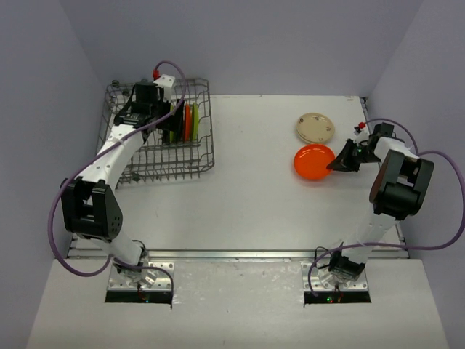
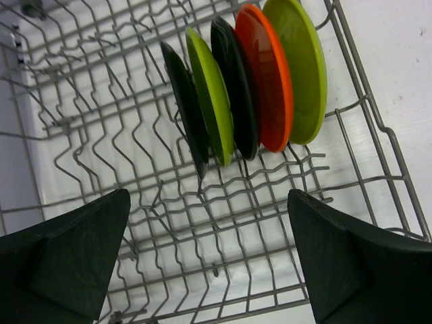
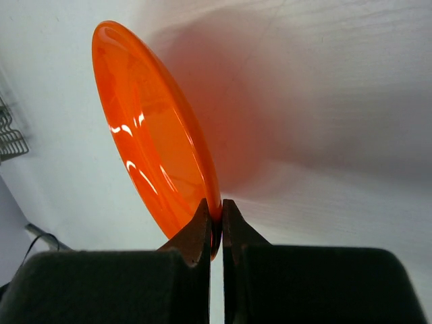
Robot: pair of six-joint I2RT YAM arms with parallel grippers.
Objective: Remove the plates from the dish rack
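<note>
Now: left gripper (image 2: 209, 197) hangs over the dish rack (image 2: 379, 125), jaws wide apart, nothing between them. Five plates (image 2: 246, 88) stand on edge in the tines just ahead, a black plate (image 2: 185, 108) nearest. Right gripper (image 3: 216, 217), well apart from the rack, pinches the rim of an orange plate (image 3: 155, 135) near the cream plate (image 1: 315, 126).

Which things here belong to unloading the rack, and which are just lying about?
Job: dish rack; five plates standing in it; orange plate in the right pincer; cream plate, flat on the table.
Just there: the table; the arms' purple cables.
</note>
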